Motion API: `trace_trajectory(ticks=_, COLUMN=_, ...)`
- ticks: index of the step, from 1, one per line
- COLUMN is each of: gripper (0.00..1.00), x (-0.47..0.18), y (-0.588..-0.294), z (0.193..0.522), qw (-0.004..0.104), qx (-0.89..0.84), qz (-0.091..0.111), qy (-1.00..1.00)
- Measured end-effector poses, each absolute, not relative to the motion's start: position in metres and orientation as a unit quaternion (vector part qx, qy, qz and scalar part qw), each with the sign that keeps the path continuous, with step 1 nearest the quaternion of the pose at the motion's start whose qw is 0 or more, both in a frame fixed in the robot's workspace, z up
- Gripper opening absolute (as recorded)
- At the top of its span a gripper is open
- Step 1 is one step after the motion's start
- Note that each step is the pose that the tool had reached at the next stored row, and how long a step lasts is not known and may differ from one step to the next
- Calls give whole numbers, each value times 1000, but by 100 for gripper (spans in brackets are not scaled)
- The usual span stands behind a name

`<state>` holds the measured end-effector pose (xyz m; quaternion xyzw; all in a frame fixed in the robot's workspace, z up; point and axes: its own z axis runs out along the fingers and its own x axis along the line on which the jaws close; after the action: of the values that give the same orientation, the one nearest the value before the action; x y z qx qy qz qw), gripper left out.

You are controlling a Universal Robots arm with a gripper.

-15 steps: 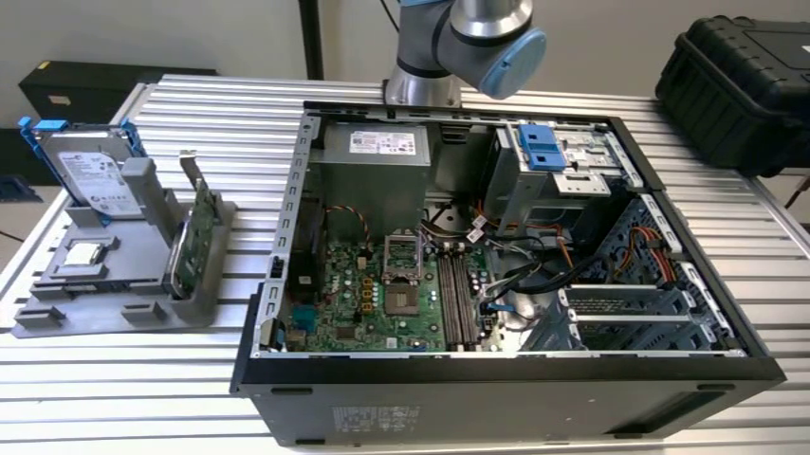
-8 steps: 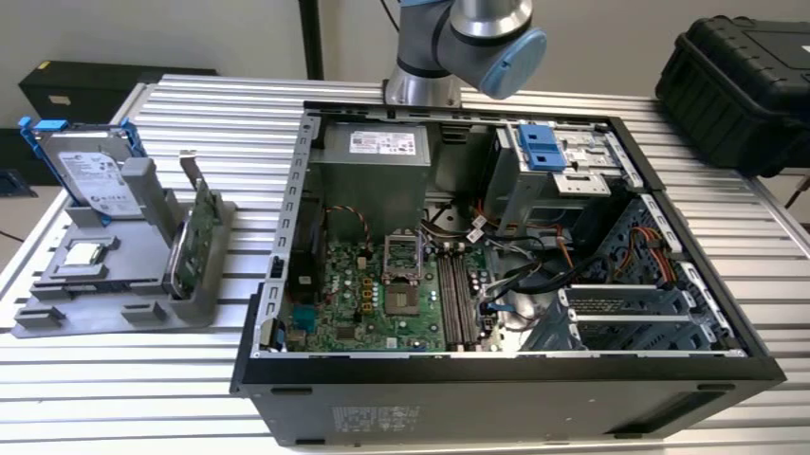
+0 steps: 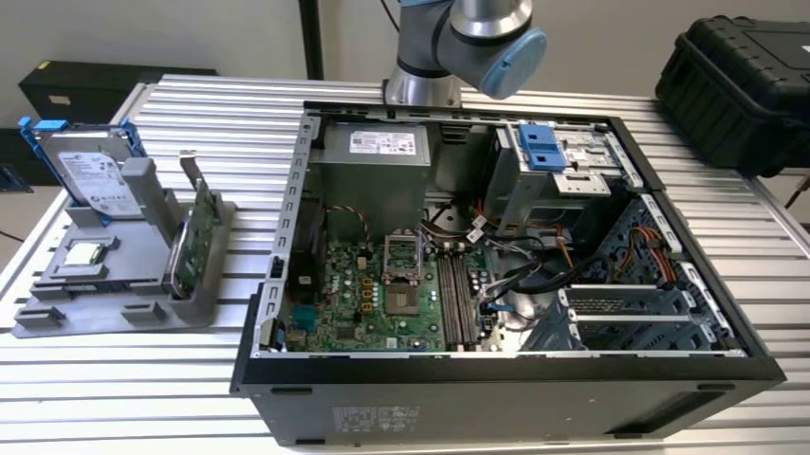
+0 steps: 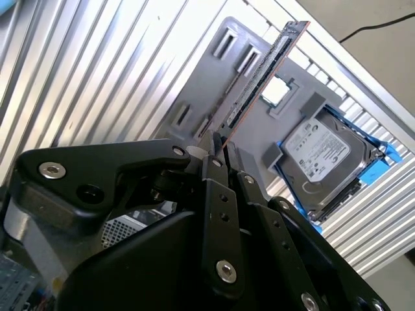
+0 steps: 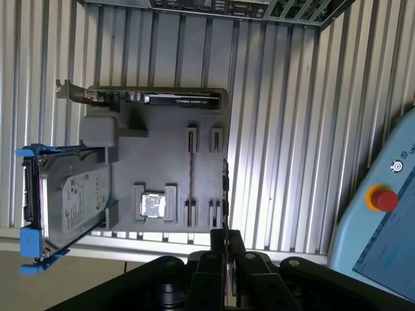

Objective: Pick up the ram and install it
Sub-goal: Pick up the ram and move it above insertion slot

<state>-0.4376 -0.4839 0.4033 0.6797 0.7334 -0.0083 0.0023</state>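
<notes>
- Black gripper (image 4: 220,154) pinches the ram (image 4: 259,81) by one end, pressed tight on it.
- Thin and flat, the ram juts out edge-on over the grey holder (image 5: 162,155).
- Ribbed metal table (image 5: 279,129) lies open beside the holder; a blue-railed hard drive (image 5: 71,194) stands at its opposite side.
- Arm (image 3: 462,38) sits behind the open computer case (image 3: 506,398).

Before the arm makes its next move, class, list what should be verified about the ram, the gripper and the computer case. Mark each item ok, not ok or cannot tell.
1. The gripper is shut on the ram: ok, seen in both wrist views.
2. The ram is out of the gray holder and hangs above it: ok.
3. The computer case lies open: ok.
4. The memory slots on the board hold no stick: ok, as far as the exterior view shows.
5. The ram's notch faces the right way for the slot: cannot tell.
</notes>
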Motion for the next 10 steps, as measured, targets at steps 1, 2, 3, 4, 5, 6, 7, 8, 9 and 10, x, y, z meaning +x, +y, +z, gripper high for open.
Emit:
trace_trajectory(ticks=1, gripper=0, x=-438, y=-484, z=404, qw=2, qx=680, qz=-8, qy=733)
trace_trajectory(ticks=2, gripper=0, x=-438, y=-484, z=404, qw=2, qx=680, qz=-8, qy=733)
trace_trajectory(ticks=3, gripper=0, x=-438, y=-484, z=405, qw=3, qx=680, qz=-8, qy=733)
trace_trajectory(ticks=4, gripper=0, x=-438, y=-484, z=405, qw=3, qx=680, qz=-8, qy=733)
trace_trajectory(ticks=5, gripper=0, x=-438, y=-484, z=405, qw=3, qx=680, qz=-8, qy=733)
trace_trajectory(ticks=6, gripper=0, x=-438, y=-484, z=405, qw=3, qx=680, qz=-8, qy=733)
trace_trajectory(ticks=7, gripper=0, x=-438, y=-484, z=405, qw=3, qx=680, qz=-7, qy=733)
trace_trajectory(ticks=8, gripper=0, x=-438, y=-484, z=405, qw=4, qx=680, qz=-7, qy=733)
trace_trajectory(ticks=9, gripper=0, x=-438, y=-484, z=405, qw=4, qx=680, qz=-7, qy=733)
trace_trajectory(ticks=10, gripper=0, x=-438, y=-484, z=405, qw=4, qx=680, qz=-7, qy=733)
